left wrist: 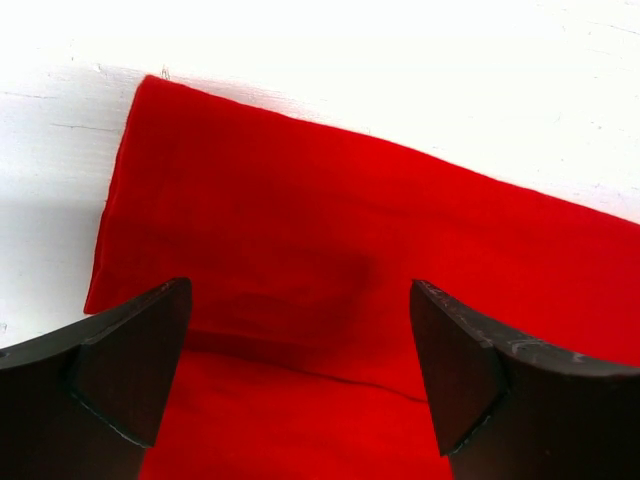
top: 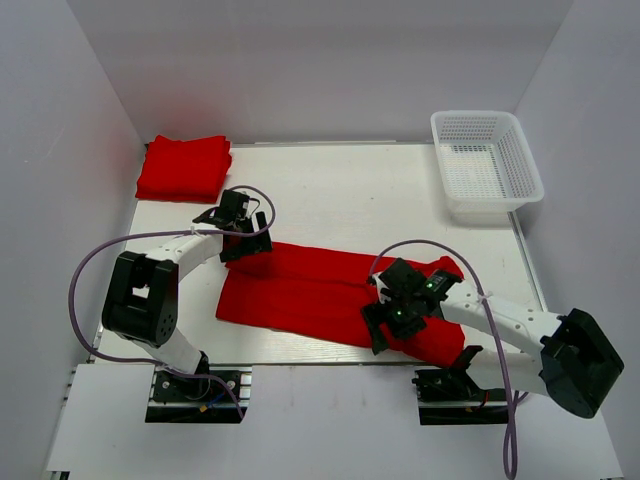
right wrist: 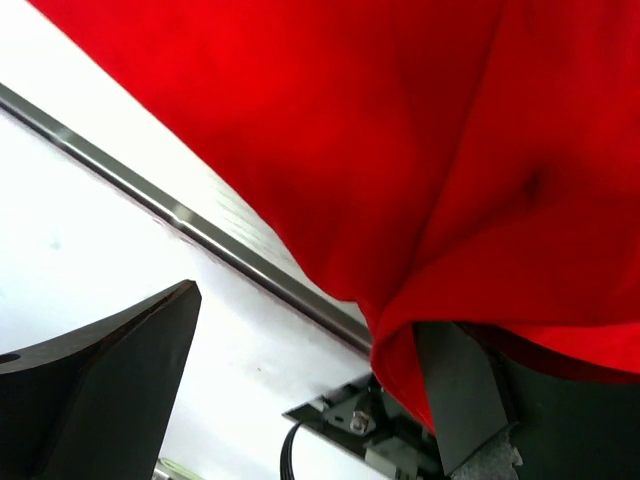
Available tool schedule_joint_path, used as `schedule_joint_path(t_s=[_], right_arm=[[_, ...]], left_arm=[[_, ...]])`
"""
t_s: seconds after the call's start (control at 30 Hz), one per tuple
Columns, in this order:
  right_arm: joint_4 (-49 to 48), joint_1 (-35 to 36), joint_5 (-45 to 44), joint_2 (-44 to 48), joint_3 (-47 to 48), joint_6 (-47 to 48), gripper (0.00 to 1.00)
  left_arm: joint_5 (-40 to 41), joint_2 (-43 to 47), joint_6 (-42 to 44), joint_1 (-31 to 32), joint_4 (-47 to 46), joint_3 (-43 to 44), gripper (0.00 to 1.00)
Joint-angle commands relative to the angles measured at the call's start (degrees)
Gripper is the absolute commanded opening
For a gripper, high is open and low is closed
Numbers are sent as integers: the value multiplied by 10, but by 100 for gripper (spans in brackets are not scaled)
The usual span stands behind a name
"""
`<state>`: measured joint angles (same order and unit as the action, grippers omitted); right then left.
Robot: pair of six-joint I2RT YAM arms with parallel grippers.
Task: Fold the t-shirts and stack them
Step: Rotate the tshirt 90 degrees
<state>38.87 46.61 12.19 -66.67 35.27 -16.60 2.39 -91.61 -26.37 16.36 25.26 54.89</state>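
A red t-shirt [top: 300, 295] lies on the white table, folded lengthwise into a long strip. A stack of folded red t-shirts [top: 185, 168] sits at the far left corner. My left gripper [top: 245, 240] is open and empty, hovering over the strip's far left corner. The left wrist view shows the cloth [left wrist: 330, 220] below the gripper [left wrist: 300, 290]. My right gripper [top: 385, 305] is over the strip's right part. In the right wrist view the gripper [right wrist: 310, 310] is wide open and the shirt's [right wrist: 380, 120] near edge drapes over one finger [right wrist: 455, 390].
A white mesh basket [top: 487, 160] stands at the far right corner. The table's metal front edge [right wrist: 200, 225] runs under the right gripper, with the right arm's base mount [right wrist: 360, 420] just below. White walls enclose the table on three sides.
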Motion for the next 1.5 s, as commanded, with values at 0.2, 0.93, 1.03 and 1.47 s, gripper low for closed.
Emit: schedule_joint_path(t_s=[0.2, 0.93, 1.03, 1.47], right_arm=[[3, 56, -119, -34, 26, -80, 90], [-33, 45, -288, 1, 7, -318, 50], [-36, 45, -307, 12, 2, -321, 38], [-54, 51, -263, 28, -7, -217, 2]], left_arm=[[0, 9, 4, 3, 0, 11, 100], [-5, 32, 10, 3, 5, 6, 100], [-11, 32, 10, 3, 5, 6, 100], [-27, 32, 10, 3, 0, 6, 100]])
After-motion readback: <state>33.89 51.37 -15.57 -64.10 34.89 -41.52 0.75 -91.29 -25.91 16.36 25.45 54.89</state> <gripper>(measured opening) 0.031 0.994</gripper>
